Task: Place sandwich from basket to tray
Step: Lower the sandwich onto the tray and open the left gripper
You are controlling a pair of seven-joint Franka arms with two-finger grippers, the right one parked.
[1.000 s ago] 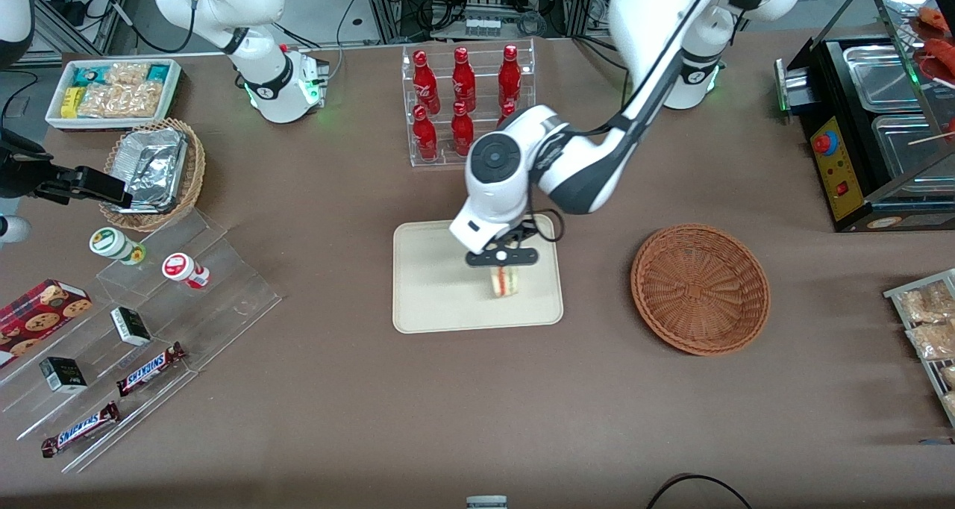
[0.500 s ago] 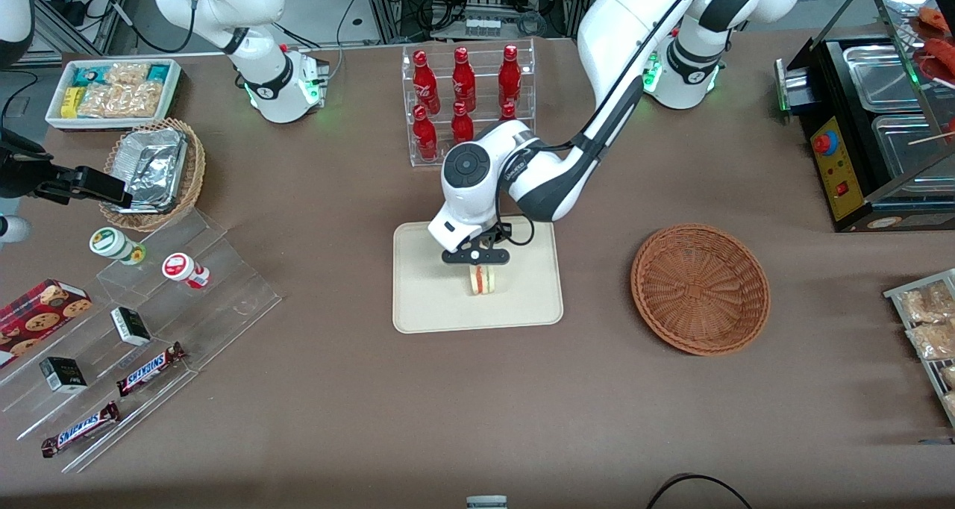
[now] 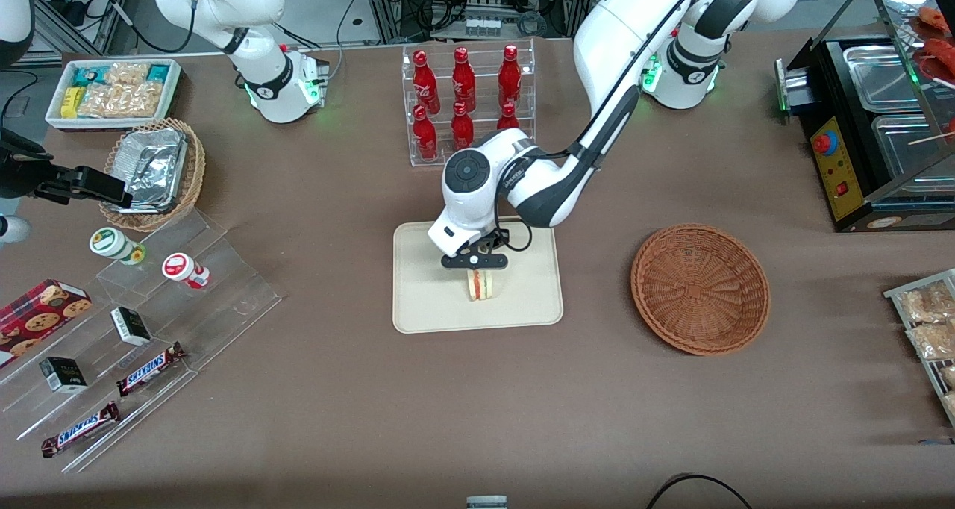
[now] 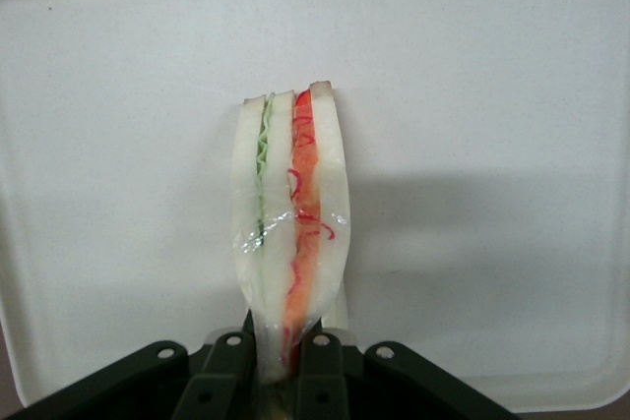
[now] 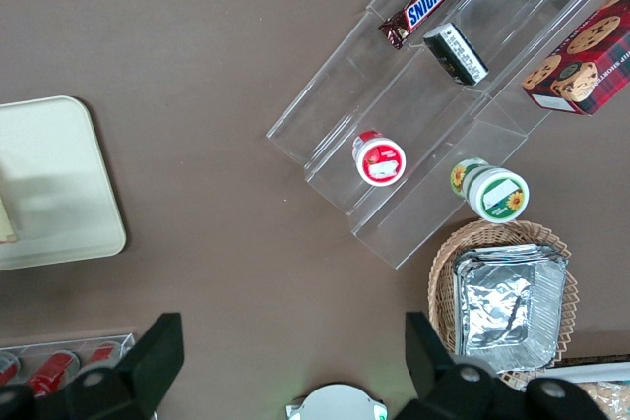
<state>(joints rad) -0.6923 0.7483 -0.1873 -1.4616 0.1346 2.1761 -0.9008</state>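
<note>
The sandwich [image 3: 483,285] is a white bread wedge with red and green filling. It stands on edge over the middle of the cream tray [image 3: 425,300]. The left arm's gripper [image 3: 475,262] is above the tray and shut on the sandwich's upper end. In the left wrist view the two black fingers [image 4: 224,366] pinch the sandwich [image 4: 290,233], with the tray [image 4: 492,95] filling the background. Whether the sandwich touches the tray I cannot tell. The reddish-brown basket [image 3: 700,289] sits empty beside the tray, toward the working arm's end of the table.
A clear rack of red bottles [image 3: 466,98] stands farther from the front camera than the tray. Acrylic steps with snack bars and cups [image 3: 149,307] and a tan basket of foil containers [image 3: 153,169] lie toward the parked arm's end.
The gripper carried the sandwich across the tray, away from the basket, to the tray's middle. In the last half second it hardly moved.
</note>
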